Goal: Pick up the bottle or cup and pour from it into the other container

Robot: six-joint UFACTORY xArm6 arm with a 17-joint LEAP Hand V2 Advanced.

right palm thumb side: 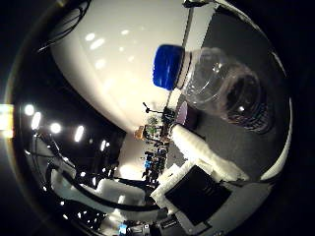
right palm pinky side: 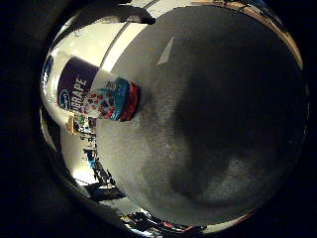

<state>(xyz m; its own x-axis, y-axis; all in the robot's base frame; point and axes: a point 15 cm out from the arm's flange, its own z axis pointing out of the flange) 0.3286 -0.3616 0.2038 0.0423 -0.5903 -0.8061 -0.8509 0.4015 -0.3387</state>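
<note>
In the right thumb side palm view a clear plastic bottle with a blue cap fills much of the picture, close to the palm, with the pale wall and the grey table behind it. White and black robot parts show beyond the bottle's body. In the right little finger side palm view a container with a purple label and a colourful band stands on the grey table, away from the hand. A dark part of the hand shows at the edge.
The grey table carries a broad dark shadow below the hand. Room furniture and clutter show past the table's edge, with bright ceiling lights above.
</note>
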